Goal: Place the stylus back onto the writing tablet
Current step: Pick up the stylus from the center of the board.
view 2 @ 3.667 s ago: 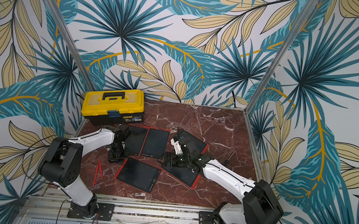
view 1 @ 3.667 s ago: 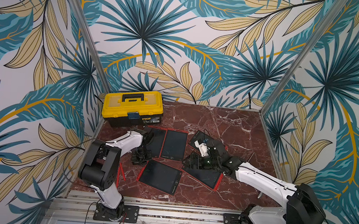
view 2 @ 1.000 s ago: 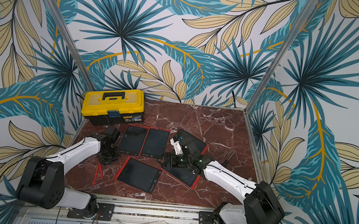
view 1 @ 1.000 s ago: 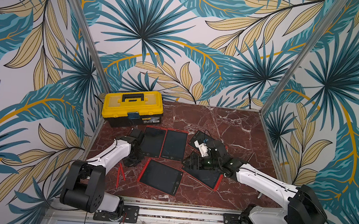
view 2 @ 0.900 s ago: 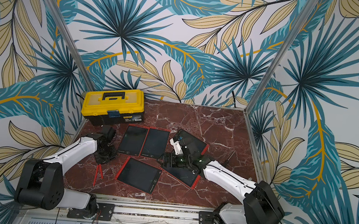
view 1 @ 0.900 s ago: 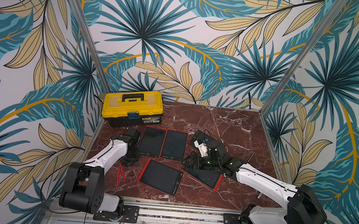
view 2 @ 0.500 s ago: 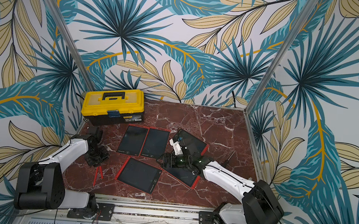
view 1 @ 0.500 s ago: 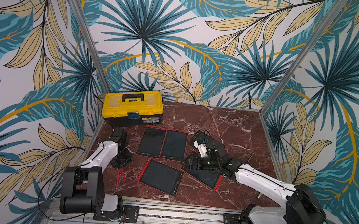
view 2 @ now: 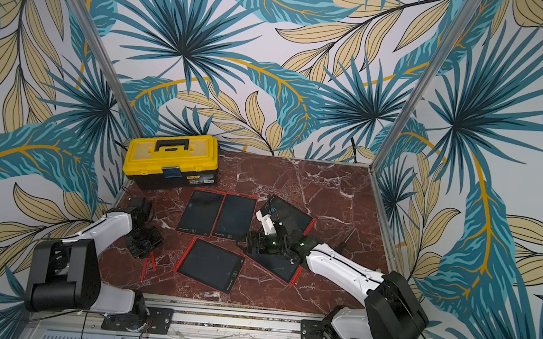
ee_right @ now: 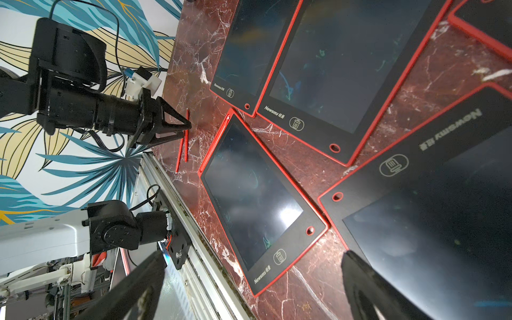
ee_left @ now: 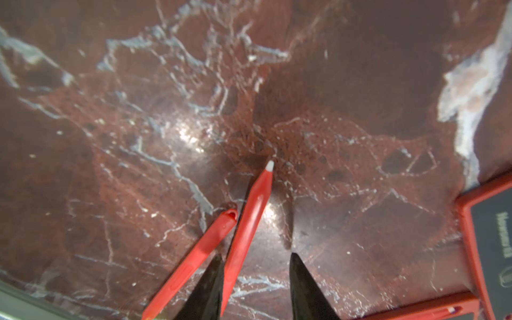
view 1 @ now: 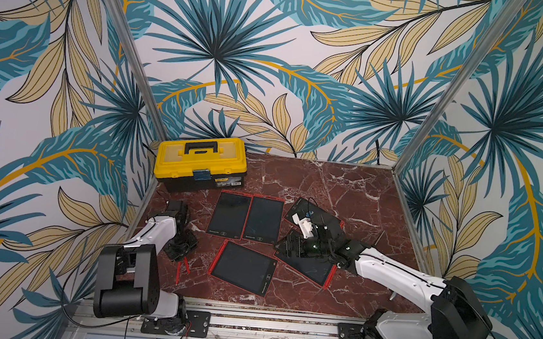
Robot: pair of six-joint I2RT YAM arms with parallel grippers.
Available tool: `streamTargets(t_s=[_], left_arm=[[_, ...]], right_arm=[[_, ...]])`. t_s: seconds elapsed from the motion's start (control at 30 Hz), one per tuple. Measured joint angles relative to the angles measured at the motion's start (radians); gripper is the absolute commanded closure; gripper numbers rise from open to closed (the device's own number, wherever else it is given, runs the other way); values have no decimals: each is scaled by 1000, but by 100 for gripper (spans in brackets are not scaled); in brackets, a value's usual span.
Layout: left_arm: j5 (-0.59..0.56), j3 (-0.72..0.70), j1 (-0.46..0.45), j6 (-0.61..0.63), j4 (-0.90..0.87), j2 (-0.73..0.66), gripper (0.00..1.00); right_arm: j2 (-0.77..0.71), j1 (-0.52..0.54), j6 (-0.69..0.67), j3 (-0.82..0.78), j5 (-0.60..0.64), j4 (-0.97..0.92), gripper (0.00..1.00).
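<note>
**Marble tabletop: two loose styluses at near left, below your left gripper**

Dark red marble tabletop [view 1: 345, 190] with white veins fills the floor of your cell, closed in by leaf-print walls.

At the near left, your left gripper [ee_left: 255, 257] points down at the marble with its jaws apart and nothing clamped. The white-tipped stylus [ee_left: 249, 216] lies flat on the table, running into the gap close against one fingertip [ee_left: 213, 277]. You cannot tell whether the two touch. The second stylus [ee_left: 199, 249] lies just beside it, outside the jaws. Both top views show the pair as thin red strokes on bare marble, off every tablet.

Just right of them sits the near tablet [view 1: 243, 268], dark-screened with a red frame, slightly skewed.

Further right, your right gripper [ee_right: 252, 257] hovers with its jaws spread wide and empty, above the right tablet [view 1: 308, 267].

Beyond these, the two middle tablets [view 1: 229, 213] lie side by side, edges touching. A fifth tablet [view 1: 323, 218] lies angled to their right, partly hidden by your right wrist.

At the far left stands the yellow toolbox [view 1: 200, 157], lid shut.
</note>
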Motion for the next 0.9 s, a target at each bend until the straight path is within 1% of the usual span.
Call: streamTargets(t_s=[0.2,0.27,0.37,0.47,0.73,0.9], left_arm=[[1,-14,1,0,20,10,66],[2,-17,2,1,24,8,73],[16,-19,3,5,37,5,80],[43,-20,5,4,61,5,84],[113,-16,-2,4,139,21,91],[117,-12,-8,6,143,21,93]], right_arm=[[0,0,0,0,0,-2,1],[0,0,0,0,0,-2,1],[0,0,0,0,0,-5,1],[0,0,0,1,0,-6,1],[0,0,-1,10,3,-22,1],[0,0,-1,12,6,-32,1]])
